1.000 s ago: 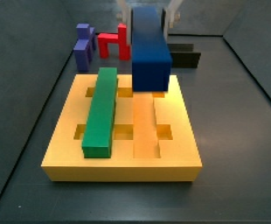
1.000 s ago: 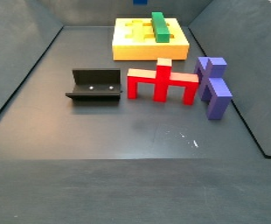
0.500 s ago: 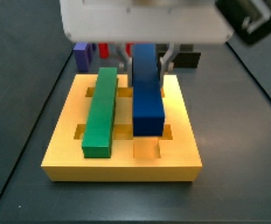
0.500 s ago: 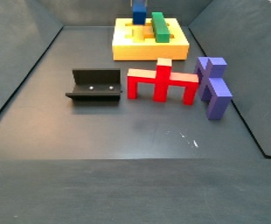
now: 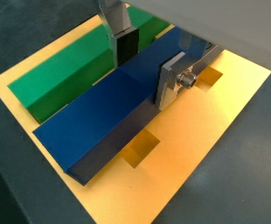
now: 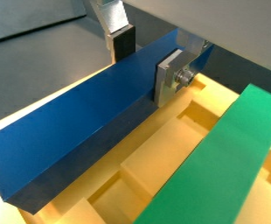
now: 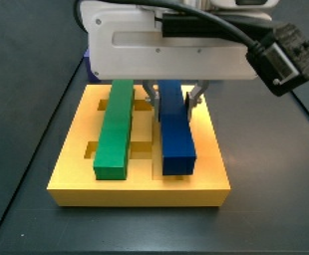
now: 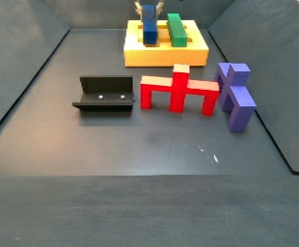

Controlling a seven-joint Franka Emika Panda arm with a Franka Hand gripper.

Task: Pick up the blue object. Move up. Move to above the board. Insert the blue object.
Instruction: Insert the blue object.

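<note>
Half a second back the blue object (image 7: 178, 139) was still held level above the board (image 7: 75, 169); now it lies level just off its groove beside the green bar (image 7: 114, 129), so it is not seated yet. The gripper (image 5: 146, 63) sits low over the board's far end, its fingers (image 5: 172, 80) narrowed against the bar's two long sides, pads touching. The red pronged piece (image 8: 179, 91) stands well apart.

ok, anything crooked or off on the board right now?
Yes, the blue bar is off to one side of its groove, not seated in it. The blue bar lies lengthwise on the board, parallel to the green bar, with the end effector shut on it over the board. Neither bar looks skewed.
</note>
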